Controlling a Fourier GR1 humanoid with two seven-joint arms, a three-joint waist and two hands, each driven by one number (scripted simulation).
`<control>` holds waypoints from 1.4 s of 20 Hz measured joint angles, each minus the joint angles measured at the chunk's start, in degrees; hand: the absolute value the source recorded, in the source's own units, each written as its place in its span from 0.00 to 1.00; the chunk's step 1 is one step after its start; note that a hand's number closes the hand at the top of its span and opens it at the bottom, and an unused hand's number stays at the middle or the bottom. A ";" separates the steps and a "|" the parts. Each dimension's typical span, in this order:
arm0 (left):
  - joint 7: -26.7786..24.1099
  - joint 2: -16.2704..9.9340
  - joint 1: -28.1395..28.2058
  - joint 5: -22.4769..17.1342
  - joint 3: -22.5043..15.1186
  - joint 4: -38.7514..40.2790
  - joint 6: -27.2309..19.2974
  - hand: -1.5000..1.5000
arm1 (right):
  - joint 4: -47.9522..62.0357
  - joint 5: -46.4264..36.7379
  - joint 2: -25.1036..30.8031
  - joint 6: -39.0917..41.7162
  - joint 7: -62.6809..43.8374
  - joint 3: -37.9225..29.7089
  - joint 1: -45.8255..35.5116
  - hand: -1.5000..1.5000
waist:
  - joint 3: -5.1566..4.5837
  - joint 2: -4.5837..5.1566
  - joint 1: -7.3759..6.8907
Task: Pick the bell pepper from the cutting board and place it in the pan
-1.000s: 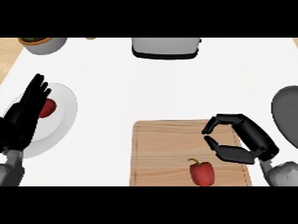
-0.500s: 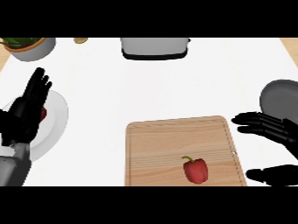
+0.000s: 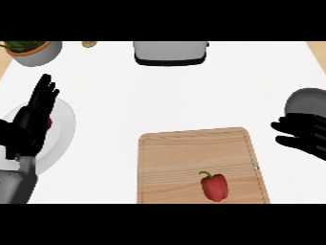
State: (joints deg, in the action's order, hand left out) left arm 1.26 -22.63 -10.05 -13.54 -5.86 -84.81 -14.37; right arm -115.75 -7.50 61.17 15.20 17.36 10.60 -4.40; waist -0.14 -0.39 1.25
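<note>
At six o'clock on the counter (image 3: 193, 95) we see a wooden cutting board (image 3: 193, 153), and the red bell pepper (image 3: 215, 186) lies on its lower right part, stem toward twelve, touched by neither hand. Our right hand (image 3: 313, 136) hovers at three o'clock, fingers straight and close together, holding nothing, just beside the board's right edge and over the lower rim of the grey pan (image 3: 317, 101). Our left hand (image 3: 27, 127) rests open at nine o'clock, fingers up, above a white plate (image 3: 65, 129). At twelve o'clock stands a toaster (image 3: 171, 51); at eleven, a potted plant (image 3: 33, 51).
</note>
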 measured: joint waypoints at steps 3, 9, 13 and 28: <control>0.06 0.32 -0.28 0.08 0.46 0.20 0.71 0.50 | -7.43 0.04 -0.35 1.76 -8.63 -0.19 -1.06 0.00 | 0.02 0.09 -0.44; 0.53 2.02 -3.42 1.39 0.69 2.72 1.58 0.50 | -15.52 -3.04 -5.27 5.36 -22.22 4.80 -6.63 0.00 | 0.05 0.34 -1.19; 1.40 3.23 -3.82 2.72 0.49 2.19 1.04 0.50 | -16.76 -2.53 -10.19 9.44 -29.15 10.07 -10.81 0.00 | 0.06 0.38 -1.57; 2.51 4.81 -3.60 5.04 3.47 1.54 3.65 0.50 | -15.08 -20.49 -25.41 15.62 -37.74 22.76 -6.90 0.00 | 0.14 0.35 -1.25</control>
State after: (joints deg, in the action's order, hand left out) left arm 3.77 -17.82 -13.66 -8.50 -2.39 -83.27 -10.72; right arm -130.83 -27.99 35.76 30.81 -20.38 33.36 -11.30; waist 0.00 -0.04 0.00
